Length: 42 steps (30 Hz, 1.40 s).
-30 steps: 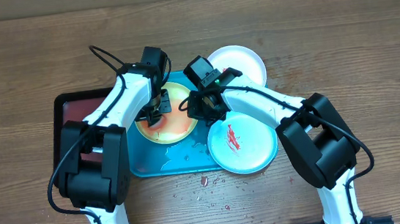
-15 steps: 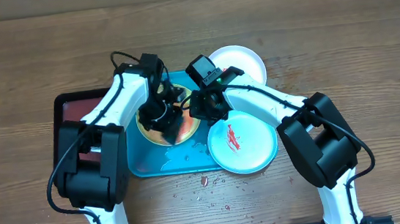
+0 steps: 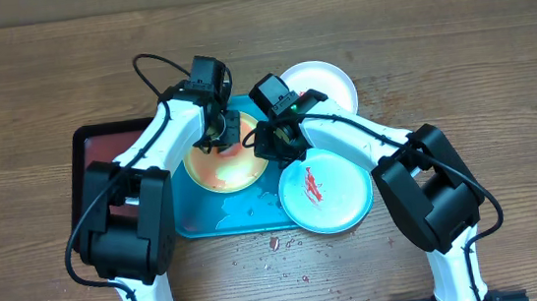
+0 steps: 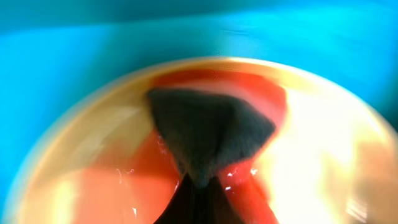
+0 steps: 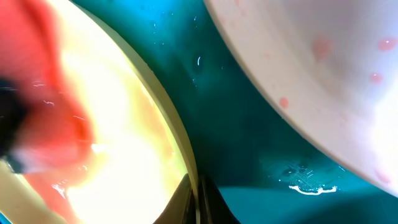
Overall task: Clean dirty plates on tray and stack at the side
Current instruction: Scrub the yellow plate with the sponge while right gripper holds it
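Observation:
The yellow-green plate, smeared with red sauce, lies on the turquoise tray. My left gripper is shut on a dark sponge and presses it on the plate's far part. My right gripper is shut on the plate's right rim. The pale aqua plate, with a red smear, sits half over the tray's right front corner. The white plate lies on the table behind the tray.
A dark red tray with a black rim stands left of the turquoise tray, partly under my left arm. Water and red crumbs lie on the tray's front and the table. A pale plate with pink spots lies close by my right gripper.
My left gripper has rubbed the sponge over the yellow-green plate, first toward the front, then back to the far side. My right gripper has kept its hold on the rim.

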Tool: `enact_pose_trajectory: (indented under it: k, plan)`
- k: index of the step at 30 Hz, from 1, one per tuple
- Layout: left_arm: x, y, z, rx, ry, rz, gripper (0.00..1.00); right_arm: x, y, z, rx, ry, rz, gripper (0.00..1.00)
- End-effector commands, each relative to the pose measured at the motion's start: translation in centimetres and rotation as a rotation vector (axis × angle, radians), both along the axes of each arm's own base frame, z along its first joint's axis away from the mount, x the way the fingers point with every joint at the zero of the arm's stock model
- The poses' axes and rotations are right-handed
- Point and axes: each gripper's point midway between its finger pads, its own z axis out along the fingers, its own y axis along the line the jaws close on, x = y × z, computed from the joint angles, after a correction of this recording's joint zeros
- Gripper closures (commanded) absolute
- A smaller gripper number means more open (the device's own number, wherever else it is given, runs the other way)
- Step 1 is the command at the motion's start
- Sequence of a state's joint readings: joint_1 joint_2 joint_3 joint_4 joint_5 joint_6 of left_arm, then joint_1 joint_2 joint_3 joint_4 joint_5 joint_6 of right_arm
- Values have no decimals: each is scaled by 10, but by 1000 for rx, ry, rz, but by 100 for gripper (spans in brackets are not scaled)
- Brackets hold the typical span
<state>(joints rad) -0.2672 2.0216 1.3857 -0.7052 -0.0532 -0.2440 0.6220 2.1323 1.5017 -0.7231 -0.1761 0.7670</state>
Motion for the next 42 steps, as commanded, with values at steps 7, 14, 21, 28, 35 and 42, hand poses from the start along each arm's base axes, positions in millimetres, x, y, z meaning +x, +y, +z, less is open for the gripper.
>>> enact_pose_trajectory:
  k: [7, 14, 21, 28, 35, 42]
  plan:
    - [-62, 74, -4, 359, 206, 219, 96, 6, -22, -15, -80, 1, -48, 96]
    - [-116, -10, -6, -137, 489, -252, 96, 6, -22, -15, -79, 0, -48, 96]
    - [-89, -60, 2, -404, 328, -420, 96, 6, -22, -15, -80, 2, -48, 96]
    - [-10, -38, -6, -212, 49, -197, 96, 5, -22, -15, -82, 4, -48, 96]
    - [-12, 83, 5, 394, -43, 330, 96, 5, -23, -16, -82, 4, -48, 96]
    - [-64, 61, -8, 278, 225, 244, 96, 6, -22, -15, -80, 1, -48, 96]
